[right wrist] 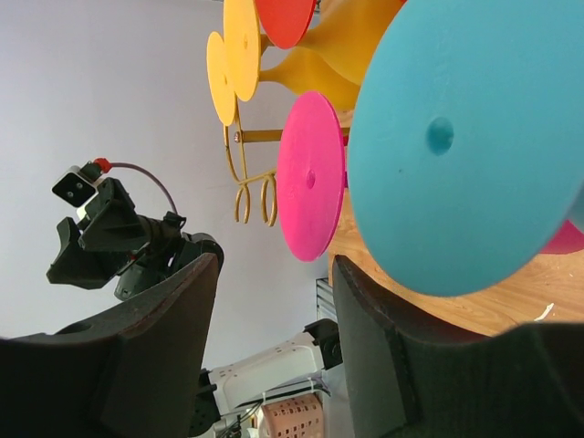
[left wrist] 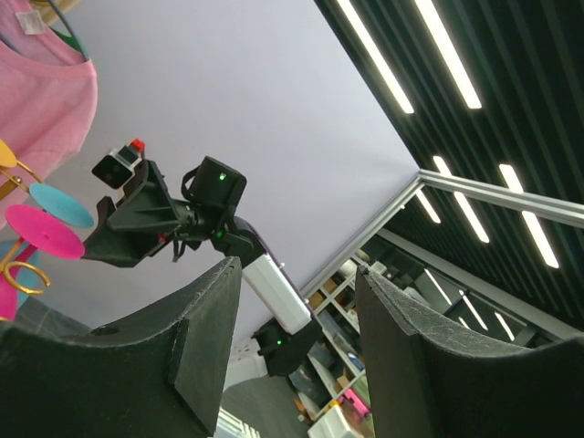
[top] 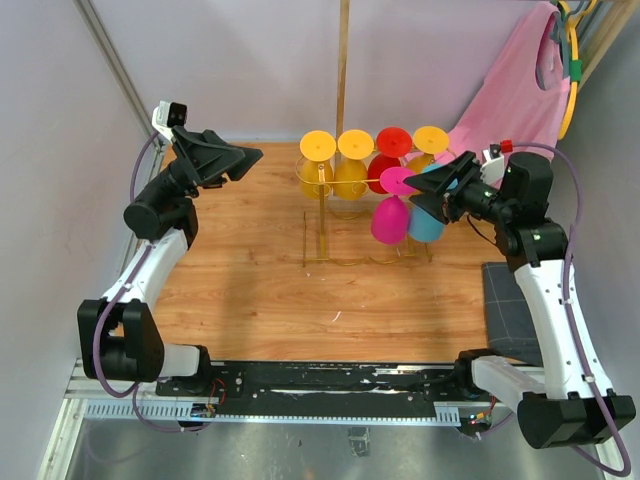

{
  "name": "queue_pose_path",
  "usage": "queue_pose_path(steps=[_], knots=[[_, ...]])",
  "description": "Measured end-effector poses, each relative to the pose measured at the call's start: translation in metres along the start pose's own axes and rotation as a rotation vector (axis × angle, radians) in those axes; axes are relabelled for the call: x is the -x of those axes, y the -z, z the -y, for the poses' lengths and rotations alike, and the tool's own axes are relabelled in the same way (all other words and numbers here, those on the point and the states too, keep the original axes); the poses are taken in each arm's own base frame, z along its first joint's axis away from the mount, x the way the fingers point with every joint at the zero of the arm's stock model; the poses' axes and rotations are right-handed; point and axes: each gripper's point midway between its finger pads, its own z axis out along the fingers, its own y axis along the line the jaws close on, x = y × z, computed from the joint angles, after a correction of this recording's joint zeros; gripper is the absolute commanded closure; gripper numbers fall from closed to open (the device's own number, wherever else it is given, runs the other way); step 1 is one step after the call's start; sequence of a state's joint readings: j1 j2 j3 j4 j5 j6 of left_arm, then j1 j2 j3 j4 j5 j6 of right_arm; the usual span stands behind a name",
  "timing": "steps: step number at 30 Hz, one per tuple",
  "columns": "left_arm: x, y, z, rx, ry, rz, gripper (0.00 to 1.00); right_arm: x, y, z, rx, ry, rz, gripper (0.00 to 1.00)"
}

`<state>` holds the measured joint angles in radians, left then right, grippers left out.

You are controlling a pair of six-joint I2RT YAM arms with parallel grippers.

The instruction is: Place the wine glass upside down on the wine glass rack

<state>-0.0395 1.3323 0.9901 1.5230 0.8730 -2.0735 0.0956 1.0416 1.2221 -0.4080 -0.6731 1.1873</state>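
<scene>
Wine glass (top: 427,225), teal, hangs bowl-down at the right end of the wine glass rack (top: 322,228), its round foot up at the gold wire rails. My right gripper (top: 428,190) sits level with that foot, at the rack's right end. In the right wrist view (right wrist: 274,274) my jaws stand well apart, with a magenta foot, wall and the other arm showing between them. The teal foot (right wrist: 465,137) fills the frame above my right-hand finger (right wrist: 383,347); whether it touches that finger I cannot tell. I grip nothing there.

A magenta glass (top: 390,220) hangs just left of the teal one, its foot (right wrist: 310,178) beside the rack's looped wire ends (right wrist: 255,196). Three yellow glasses (top: 335,178) and a red glass (top: 385,165) hang along the rack's far rail.

My left gripper (top: 250,165) is raised well left of the rack, pointing toward it. Its jaws (left wrist: 297,283) are spread wide and empty, with the other arm and shelves showing between them.
</scene>
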Motion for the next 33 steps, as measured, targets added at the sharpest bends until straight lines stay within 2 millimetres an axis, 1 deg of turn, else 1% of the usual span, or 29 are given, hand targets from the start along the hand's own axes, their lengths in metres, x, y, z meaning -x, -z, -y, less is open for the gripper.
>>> queue_pose_path(steps=[7,15,19,23,26,28,31,33], knots=[[0.0,0.0,-0.001,0.001,0.002,0.001,0.42,-0.004,0.005,-0.002,0.003,0.002,-0.003,0.45],[0.0,0.0,-0.001,0.002,0.003,0.002,0.42,-0.011,0.018,-0.012,0.034,0.022,0.0,0.43],[0.0,0.001,-0.001,0.003,0.003,0.0,0.42,-0.014,0.028,-0.025,0.062,0.044,0.005,0.39],[-0.003,0.001,-0.004,0.021,-0.005,-0.013,0.42,-0.016,0.043,-0.048,0.103,0.118,0.026,0.35],[-0.007,0.002,-0.007,0.061,-0.039,-0.021,0.41,-0.017,0.056,-0.063,0.135,0.199,0.05,0.26],[-0.008,0.001,-0.01,0.102,-0.074,-0.023,0.4,-0.017,0.061,-0.068,0.147,0.242,0.065,0.17],[-0.006,0.0,-0.018,0.194,-0.131,-0.019,0.35,-0.017,0.063,-0.066,0.142,0.286,0.079,0.09],[-0.001,-0.001,-0.022,0.266,-0.175,-0.013,0.32,-0.016,0.064,-0.064,0.134,0.316,0.092,0.01]])
